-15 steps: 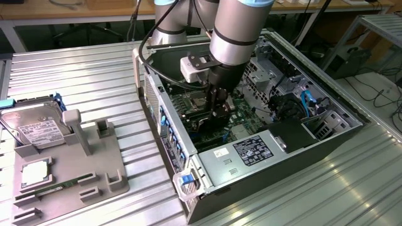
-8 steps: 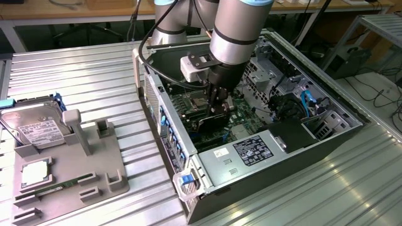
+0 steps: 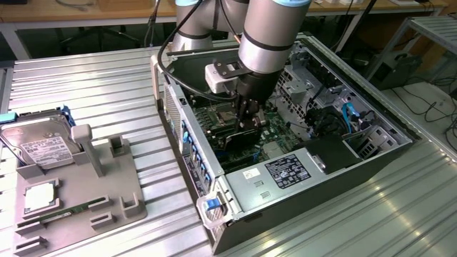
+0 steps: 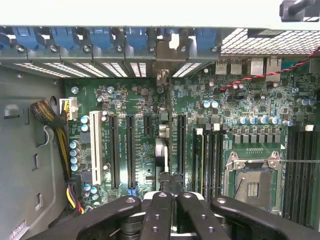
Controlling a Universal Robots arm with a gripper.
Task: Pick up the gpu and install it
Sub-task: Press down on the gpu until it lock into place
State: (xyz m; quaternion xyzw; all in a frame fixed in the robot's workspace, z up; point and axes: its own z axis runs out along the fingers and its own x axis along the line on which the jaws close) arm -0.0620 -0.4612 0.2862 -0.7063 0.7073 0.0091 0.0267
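Ribbed silvery metal makes up the counter (image 3: 93,85), with wooden desks and trailing cables in the room behind it. On the counter, toward the exterior view's right, lies an open computer case (image 3: 236,214), by far the largest thing, on its side with its interior facing up; a silvery grey power supply (image 3: 289,170) with a black label fills its near end. The arm (image 3: 275,32) reaches down into the case from the far edge of the counter. Near the counter's edge on the exterior view's left sits a grey parts holder (image 3: 114,187); a silver hard drive (image 3: 39,144) with a white label leans in its far end, a square processor (image 3: 42,195) lies in a pocket, and a narrow green memory stick (image 3: 68,211) lies in a slot near its near edge. Inside the case, the green motherboard (image 4: 145,100) carries long black expansion slots (image 4: 130,150), one white slot (image 4: 96,147), and an empty processor socket (image 4: 252,182). The gpu (image 3: 239,140) stands on edge over the motherboard at the middle of the case: a thin, flat, dark card, seen in the wrist view almost edge-on as a slim dark strip with a pale piece at its middle (image 4: 162,150), running toward the rear bracket openings. The gripper (image 4: 170,207) has its black fingers (image 4: 157,215) pressed together on the card's upper edge, gripping it.
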